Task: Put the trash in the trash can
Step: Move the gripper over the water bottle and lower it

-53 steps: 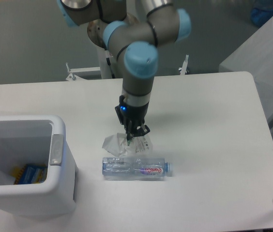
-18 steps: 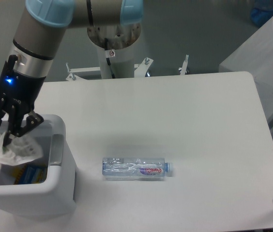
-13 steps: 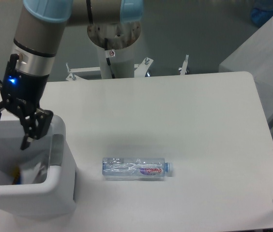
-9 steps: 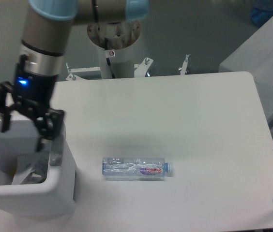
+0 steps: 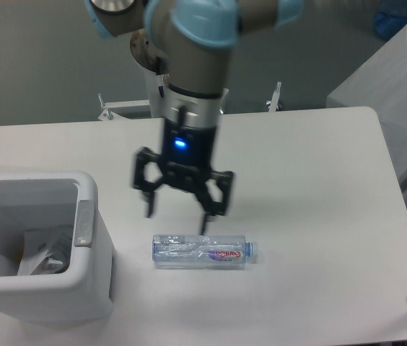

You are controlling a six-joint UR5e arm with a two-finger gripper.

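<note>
The white rectangular plastic trash can is sitting at the table's left edge, holding the crumpled clear plastic wrapper. The black two-finger gripper is hanging wide open and empty high above the clear plastic bottle with a purple-red label, which is lying on its side on the white table right of the can, with bare tabletop stretching to its right.

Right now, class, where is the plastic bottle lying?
The bottle lies on its side on the white table, right of the trash can, directly below the open pincer hovering over it.
</note>
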